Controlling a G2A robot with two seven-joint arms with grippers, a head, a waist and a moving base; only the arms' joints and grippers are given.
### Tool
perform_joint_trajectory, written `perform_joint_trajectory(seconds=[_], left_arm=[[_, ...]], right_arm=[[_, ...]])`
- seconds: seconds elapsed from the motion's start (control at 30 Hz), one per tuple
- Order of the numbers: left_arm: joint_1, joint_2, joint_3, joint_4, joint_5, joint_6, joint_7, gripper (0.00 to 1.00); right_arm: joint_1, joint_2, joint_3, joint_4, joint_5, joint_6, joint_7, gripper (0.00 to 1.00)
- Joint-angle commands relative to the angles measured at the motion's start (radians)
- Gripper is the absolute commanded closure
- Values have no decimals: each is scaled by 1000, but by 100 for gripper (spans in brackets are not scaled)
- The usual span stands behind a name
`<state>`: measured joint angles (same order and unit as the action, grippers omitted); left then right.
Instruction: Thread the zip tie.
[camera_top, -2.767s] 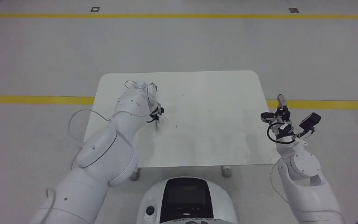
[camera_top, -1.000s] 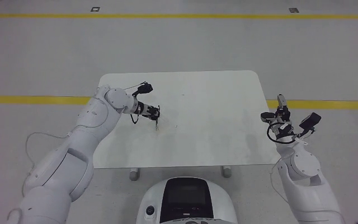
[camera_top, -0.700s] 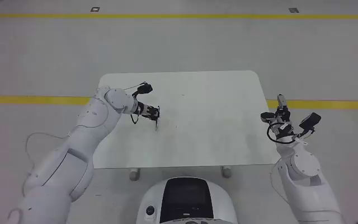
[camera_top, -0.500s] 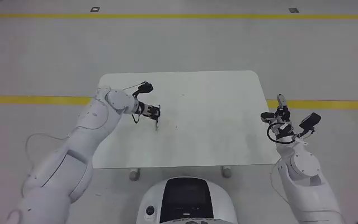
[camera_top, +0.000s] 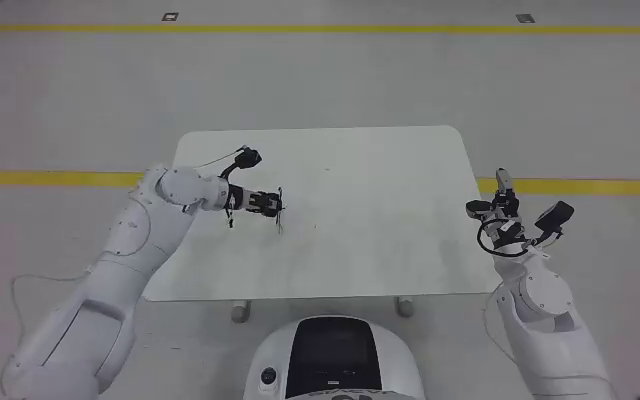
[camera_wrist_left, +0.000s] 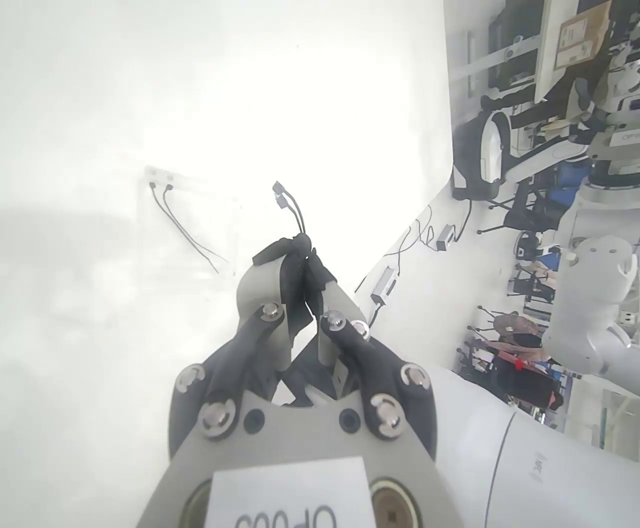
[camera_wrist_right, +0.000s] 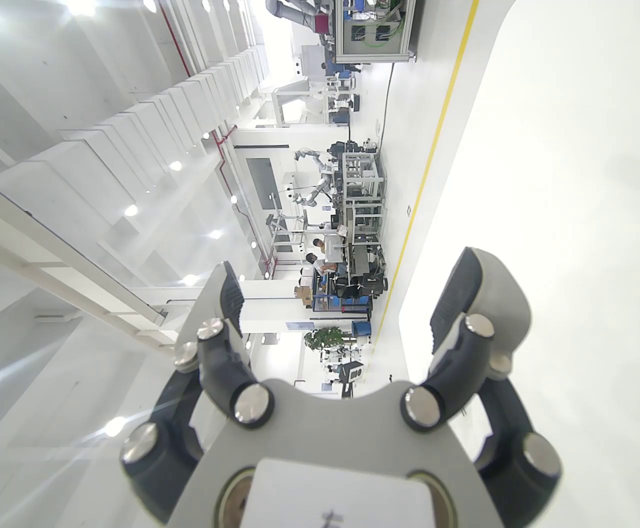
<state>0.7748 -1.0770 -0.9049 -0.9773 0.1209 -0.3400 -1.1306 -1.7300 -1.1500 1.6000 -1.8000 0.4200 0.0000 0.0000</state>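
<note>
Pinched tight between the fingertips of the left pincer: black zip ties (two thin strands, each with a small square head), poking out just past the tips, above the white table. Spread wide: the right pincer, well apart, off the table's edge.
</note>
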Motion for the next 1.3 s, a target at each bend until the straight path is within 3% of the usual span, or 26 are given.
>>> perform_joint_trajectory(seconds=[0.0, 0.1, 1.0, 1.1, 1.27], left_arm=[[21, 18, -20, -23, -23, 0, -7, 100], [35, 38, -37, -29, -22, 0, -16, 100], [41, 38, -36, -33, -31, 0, -6, 100], [24, 41, -39, -30, -47, 0, -23, 100], [-9, 40, -36, 13, -126, 0, -75, 100]], right_arm=[[0, 0, 0, 0, 0, 0, 0, 0], [0, 0, 0, 0, 0, 0, 0, 0], [0, 0, 0, 0, 0, 0, 0, 0], [0, 0, 0, 0, 0, 0, 0, 0], [0, 0, 0, 0, 0, 0, 0, 0]])
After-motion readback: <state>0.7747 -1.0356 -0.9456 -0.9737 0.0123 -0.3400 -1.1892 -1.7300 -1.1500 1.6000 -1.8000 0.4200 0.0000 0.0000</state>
